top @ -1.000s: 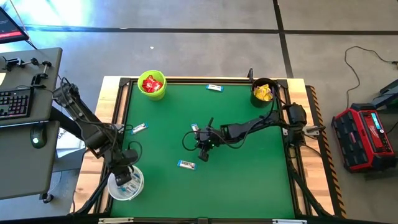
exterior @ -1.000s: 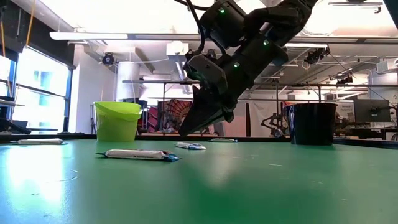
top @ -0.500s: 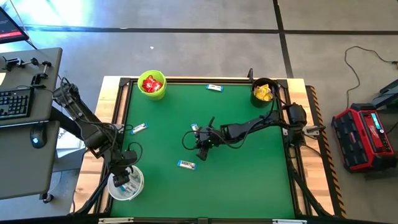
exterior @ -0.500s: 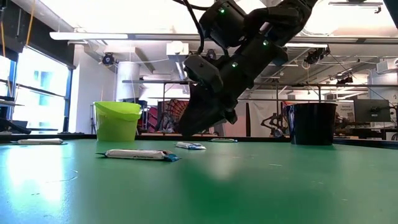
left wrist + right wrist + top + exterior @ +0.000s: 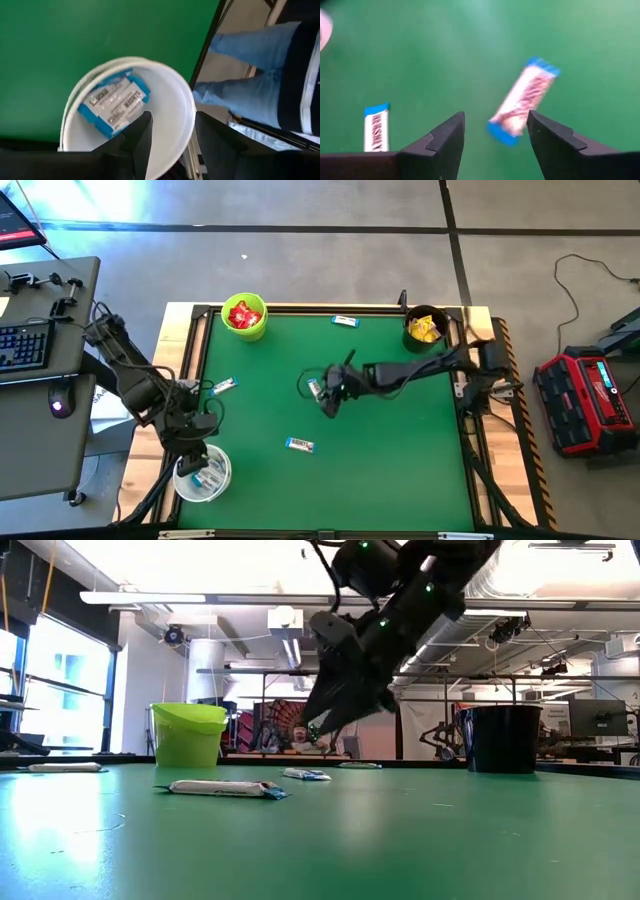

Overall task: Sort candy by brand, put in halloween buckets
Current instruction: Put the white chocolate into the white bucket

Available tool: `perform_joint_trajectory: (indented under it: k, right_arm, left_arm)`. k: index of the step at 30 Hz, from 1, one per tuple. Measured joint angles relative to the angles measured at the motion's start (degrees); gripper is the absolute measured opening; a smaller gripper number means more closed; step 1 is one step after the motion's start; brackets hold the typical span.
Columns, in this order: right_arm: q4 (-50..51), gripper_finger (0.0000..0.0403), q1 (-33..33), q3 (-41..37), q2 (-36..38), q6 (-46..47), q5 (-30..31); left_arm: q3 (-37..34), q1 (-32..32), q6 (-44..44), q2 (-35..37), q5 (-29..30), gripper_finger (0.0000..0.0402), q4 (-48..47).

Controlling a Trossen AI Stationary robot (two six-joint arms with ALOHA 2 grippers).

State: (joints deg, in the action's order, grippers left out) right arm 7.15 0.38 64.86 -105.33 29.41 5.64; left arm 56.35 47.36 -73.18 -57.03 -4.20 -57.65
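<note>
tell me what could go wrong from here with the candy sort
The right gripper hangs open above a white-and-blue bar that lies tilted between its fingers; closing at that angle could pinch only one end or nudge it away. The left gripper is open right over the white bucket, which sits near the table edge, so a bump could push it off. Both are guesses.

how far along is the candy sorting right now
Mostly done. Red packets sit in the lime green bucket, yellow ones in the black bucket, and white-and-blue bars in the white bucket, where the open left end effector hovers. In hand: nothing; the right end effector is open above a bar mid-table. Four loose bars are left, including ones at and.
</note>
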Motion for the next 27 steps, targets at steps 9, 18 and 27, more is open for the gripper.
perform_joint_trajectory:
  k: [9, 18, 27]
  right_arm:
    - [10.7, 0.0205, -13.3, 0.0, 8.6, -8.3, -0.8]
    - [11.0, 0.0205, -27.8, 0.0, 9.6, -24.1, -10.9]
    - [11.6, 0.0204, -40.1, 0.0, 8.3, -30.8, -14.8]
  left_arm:
    - [0.0, -7.0, 11.0, 0.1, 4.8, 0.0143, 0.0]
    - [0.0, -19.0, 26.6, 0.1, 10.4, 0.0143, 1.0]
    - [0.0, -30.8, 26.5, 0.1, 21.7, 0.0142, 10.9]
